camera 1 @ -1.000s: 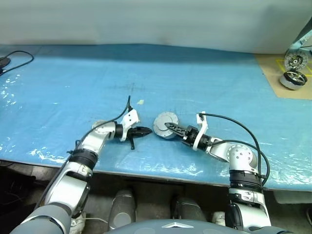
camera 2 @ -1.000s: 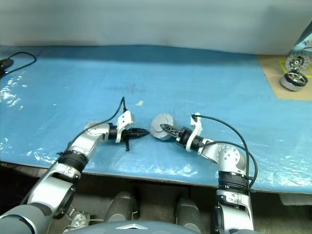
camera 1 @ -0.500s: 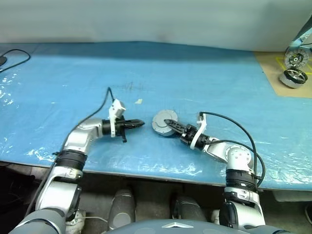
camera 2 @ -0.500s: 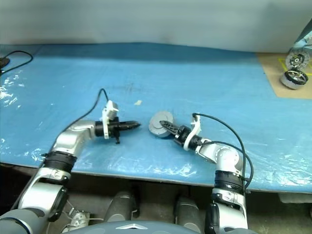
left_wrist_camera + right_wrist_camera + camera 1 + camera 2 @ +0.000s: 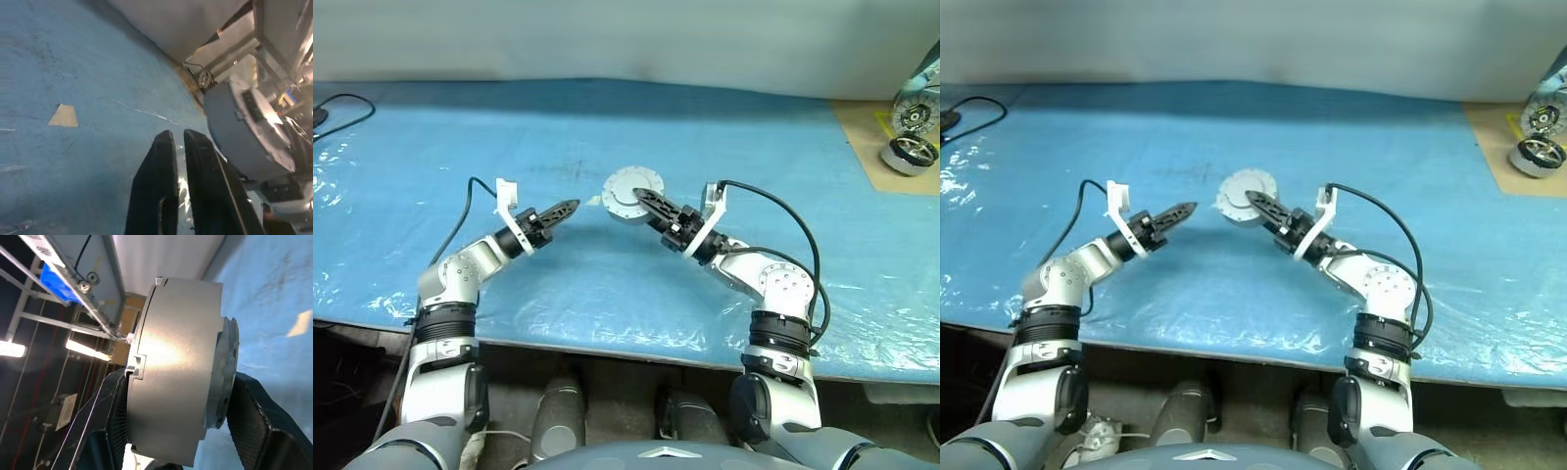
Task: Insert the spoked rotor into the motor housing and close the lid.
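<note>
My right gripper point(image 5: 641, 199) is shut on the motor housing point(image 5: 622, 186), a silver-grey round cup held off the blue table with its flat face turned toward me. In the right wrist view the housing point(image 5: 171, 372) sits between both fingers point(image 5: 254, 401). A finned rim, the lid point(image 5: 117, 433), shows at one end of it. My left gripper point(image 5: 570, 206) hovers just to the left, pointing at the housing point(image 5: 239, 137), its fingers point(image 5: 161, 161) parted by a narrow slit with nothing between them. The spoked rotor is on the brown cardboard at the far right.
A blue plastic sheet point(image 5: 724, 127) covers the table. Brown cardboard with silver spoked wheels point(image 5: 911, 147) lies at the far right. A black cable point(image 5: 337, 110) runs at the far left. A small beige scrap point(image 5: 63, 116) lies near the left gripper.
My right gripper has lifted the housing off the sheet and carried it up and away from me. My left gripper rose, rolled over and swung left, and its fingers parted slightly.
</note>
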Motion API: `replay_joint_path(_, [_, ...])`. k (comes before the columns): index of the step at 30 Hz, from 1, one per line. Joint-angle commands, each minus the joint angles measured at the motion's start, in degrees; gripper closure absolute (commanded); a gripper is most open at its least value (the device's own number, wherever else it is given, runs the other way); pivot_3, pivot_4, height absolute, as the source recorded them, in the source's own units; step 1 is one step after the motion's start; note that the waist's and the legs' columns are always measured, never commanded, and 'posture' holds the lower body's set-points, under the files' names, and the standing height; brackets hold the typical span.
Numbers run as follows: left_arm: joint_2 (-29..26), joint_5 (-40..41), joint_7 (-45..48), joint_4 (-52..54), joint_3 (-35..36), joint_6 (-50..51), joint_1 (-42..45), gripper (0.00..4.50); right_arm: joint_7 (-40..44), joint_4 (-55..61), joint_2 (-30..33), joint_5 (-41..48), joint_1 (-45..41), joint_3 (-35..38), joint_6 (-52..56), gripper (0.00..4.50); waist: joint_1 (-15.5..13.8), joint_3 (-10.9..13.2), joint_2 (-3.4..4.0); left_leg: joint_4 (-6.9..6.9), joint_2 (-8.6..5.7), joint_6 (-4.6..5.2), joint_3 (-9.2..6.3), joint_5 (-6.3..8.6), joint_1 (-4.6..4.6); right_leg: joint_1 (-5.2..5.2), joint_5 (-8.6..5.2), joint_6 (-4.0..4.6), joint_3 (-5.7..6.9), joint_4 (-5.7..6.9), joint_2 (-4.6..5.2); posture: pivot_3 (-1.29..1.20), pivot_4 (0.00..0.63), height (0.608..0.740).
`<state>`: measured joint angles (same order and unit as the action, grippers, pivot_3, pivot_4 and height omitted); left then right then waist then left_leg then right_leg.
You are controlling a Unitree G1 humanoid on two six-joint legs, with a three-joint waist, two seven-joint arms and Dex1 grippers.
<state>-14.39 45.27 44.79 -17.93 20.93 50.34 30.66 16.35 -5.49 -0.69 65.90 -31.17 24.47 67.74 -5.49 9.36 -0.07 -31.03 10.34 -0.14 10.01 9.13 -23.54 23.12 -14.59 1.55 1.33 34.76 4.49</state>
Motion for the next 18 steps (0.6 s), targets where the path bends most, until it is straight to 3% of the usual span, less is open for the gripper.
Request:
replay_joint_path(1, [1.71, 10.03, -2.04, 8.19, 2.94, 7.28, -1.59, 2.54, 0.59, 3.0, 0.29, 4.33, -1.96, -0.62, -0.04, 2.06, -0.03, 0.02, -0.03, -0.04, 0.0, 0.0, -0.01, 0.0, -0.03, 0.0, 0.0, 0.0, 0.03, 0.01, 0.0, 0.0, 0.15, 0.74])
replay_joint_path(4, [3.68, 18.24, -6.53, 11.03, 6.53, 11.39, -2.08, 1.51, 0.81, 3.52, 0.9, 4.98, -1.7, -1.66, 0.28, 2.06, -0.03, 0.02, -0.04, -0.11, 0.0, -0.01, -0.01, 0.0, -0.06, 0.01, 0.01, -0.01, 0.07, 0.07, 0.0, 0.0, 0.15, 0.74])
replay_joint_path(8, [4.71, 23.29, -11.64, 13.6, 7.34, 13.79, -3.31, 0.06, 0.91, 4.35, 1.7, 5.72, -1.38, -2.77, 0.36, 2.06, 0.06, 0.02, -0.04, -0.21, 0.02, -0.01, -0.03, 0.0, -0.01, -0.04, 0.02, -0.02, 0.05, 0.12, -0.03, 0.0, 0.15, 0.74])
replay_joint_path(14, [6.6, 22.08, -12.51, 11.48, 1.8, 14.14, -4.44, 0.02, 0.86, 4.25, 2.75, 6.25, -1.72, -3.62, 0.43, 2.06, -0.19, 0.02, -0.04, -0.25, -0.01, -0.02, -0.11, 0.0, -0.04, -0.07, 0.1, -0.17, 0.05, 0.09, -0.03, 0.0, 0.15, 0.74])
replay_joint_path(18, [8.04, 20.52, -11.83, 5.7, 1.9, 10.09, -2.85, 0.02, 0.91, 4.38, 3.44, 6.95, -2.0, -3.94, 0.57, 2.06, -0.19, 0.03, -0.04, -0.33, -0.06, -0.02, -0.19, 0.0, -0.05, -0.15, 0.17, -0.28, 0.03, 0.07, -0.02, 0.0, 0.15, 0.74])
